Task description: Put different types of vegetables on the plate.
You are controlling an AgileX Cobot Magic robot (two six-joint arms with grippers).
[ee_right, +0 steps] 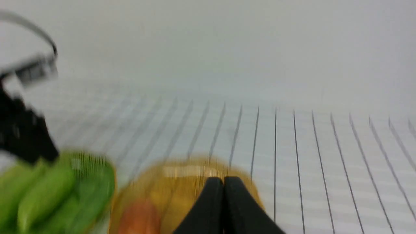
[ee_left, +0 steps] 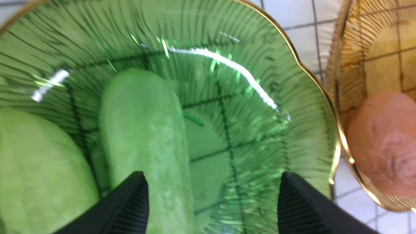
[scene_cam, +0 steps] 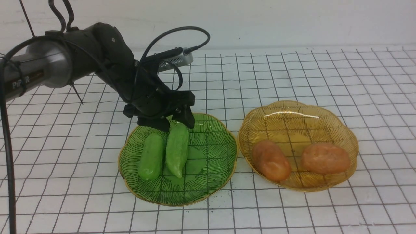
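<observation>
Two light-green cucumber pieces [scene_cam: 151, 160] [scene_cam: 177, 149] lie side by side on the green glass plate [scene_cam: 211, 152]. Two orange-brown potato lumps [scene_cam: 271, 160] [scene_cam: 325, 158] lie on the amber glass plate [scene_cam: 292, 120]. My left gripper [scene_cam: 170, 125] hangs over the far end of the right-hand cucumber, open. In the left wrist view the gripper [ee_left: 213, 185] is spread wide, with that cucumber [ee_left: 146, 130] beside one finger and not clamped. My right gripper [ee_right: 223, 180] is shut and empty, above the table near the amber plate [ee_right: 162, 185]; it is outside the front view.
The two plates stand rim to rim on a white cloth with a black grid [scene_cam: 292, 71]. A white wall [scene_cam: 260, 19] runs along the back. The left arm's cables [scene_cam: 175, 32] loop above the green plate's far side.
</observation>
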